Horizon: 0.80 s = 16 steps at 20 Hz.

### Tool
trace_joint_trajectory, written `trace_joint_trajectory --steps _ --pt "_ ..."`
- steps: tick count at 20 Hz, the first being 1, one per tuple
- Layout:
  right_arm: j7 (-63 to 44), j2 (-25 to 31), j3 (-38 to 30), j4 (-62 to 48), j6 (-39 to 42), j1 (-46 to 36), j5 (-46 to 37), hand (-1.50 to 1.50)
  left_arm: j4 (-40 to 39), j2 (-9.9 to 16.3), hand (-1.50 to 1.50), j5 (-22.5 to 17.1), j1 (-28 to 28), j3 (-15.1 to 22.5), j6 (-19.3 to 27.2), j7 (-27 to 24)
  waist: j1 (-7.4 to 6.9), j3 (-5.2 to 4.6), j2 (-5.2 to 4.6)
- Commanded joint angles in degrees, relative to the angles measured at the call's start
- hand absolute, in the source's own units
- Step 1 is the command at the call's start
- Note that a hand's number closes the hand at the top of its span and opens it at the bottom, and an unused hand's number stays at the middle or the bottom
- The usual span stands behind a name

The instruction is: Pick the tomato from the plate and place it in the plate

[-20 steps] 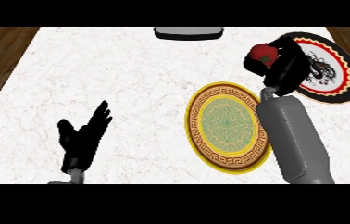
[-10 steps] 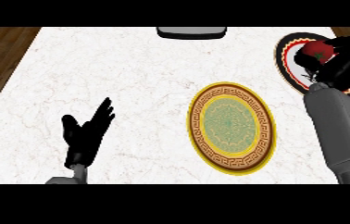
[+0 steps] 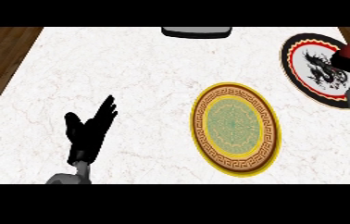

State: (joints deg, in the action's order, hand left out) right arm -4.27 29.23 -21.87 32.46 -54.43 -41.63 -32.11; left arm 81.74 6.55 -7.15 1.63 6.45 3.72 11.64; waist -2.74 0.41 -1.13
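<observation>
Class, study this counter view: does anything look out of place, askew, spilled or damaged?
Nothing spilled or broken. Both plates, the yellow-rimmed plate and the dragon plate, lie flat. Only oddity: the right hand and tomato are barely visible at the right edge.

Right hand [image 3: 342,60] with the tomato [image 3: 344,62] has withdrawn to the right edge, exposing the dragon plate [image 3: 311,63].

A kitchen: marble counter [image 3: 137,70] bearing two decorated plates [image 3: 234,127], wood floor [image 3: 14,47] beside.

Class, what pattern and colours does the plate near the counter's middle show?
The middle plate has a yellow rim, a brown key-pattern band and a green centre, shown best in the head view.
</observation>
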Motion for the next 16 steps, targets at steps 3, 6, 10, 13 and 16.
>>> trace_joint_trajectory --steps 3,6,10,13,16 --pt "-2.8 5.68 -0.65 -14.38 12.29 -0.33 -0.06 -1.5 0.59 -0.85 0.0 0.21 -0.26 1.22 -0.22 0.61 -1.7 -0.1 -0.79" --pt "1.34 6.17 -2.74 -16.18 17.67 -1.41 3.06 -1.5 1.14 0.08 0.0 0.26 -0.77 1.59 -1.21 1.57 -1.56 0.04 -0.6" --pt "8.94 5.66 -5.72 -15.69 19.48 -2.39 6.46 -1.5 -0.23 -0.64 0.0 1.1 -0.38 1.94 -0.7 0.26 -1.85 0.17 -0.97" --pt "16.39 4.52 -9.49 -13.6 19.9 -1.96 10.74 -1.5 0.9 -1.3 0.0 0.21 2.31 1.24 0.24 3.19 -1.07 0.29 -0.9" --pt "23.13 4.51 -14.55 -10.88 18.74 -1.85 15.9 -1.5 0.22 0.19 0.0 0.15 0.53 0.45 -1.12 0.63 -0.77 0.27 -0.72"
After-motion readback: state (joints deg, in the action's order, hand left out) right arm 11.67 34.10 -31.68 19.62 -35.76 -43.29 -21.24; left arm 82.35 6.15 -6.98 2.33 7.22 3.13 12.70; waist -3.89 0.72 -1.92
